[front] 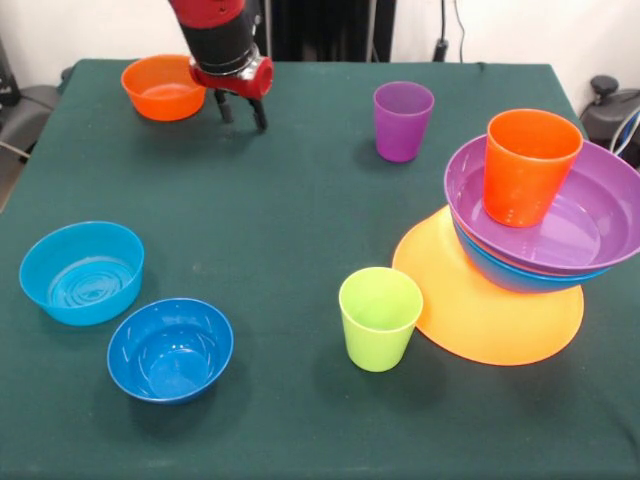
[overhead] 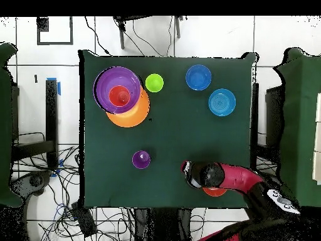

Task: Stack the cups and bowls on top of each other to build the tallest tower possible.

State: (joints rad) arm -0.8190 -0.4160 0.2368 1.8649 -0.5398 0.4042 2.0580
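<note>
Right now your claw (front: 241, 111) hangs empty, fingers wide apart, just beside the small orange bowl (front: 163, 87) at the bench's (front: 290, 200) far side; the tower (front: 530, 235) stands well apart, toward the opposite edge.

A dark green cloth covers the counter (front: 300, 180), which stands on a pale tiled floor (overhead: 56, 44) with dark grout lines. Black cables (overhead: 144, 44) trail across the tiles on several sides — thickest beside the counter's lower corner. A white wall (front: 100, 25) rises behind.
</note>
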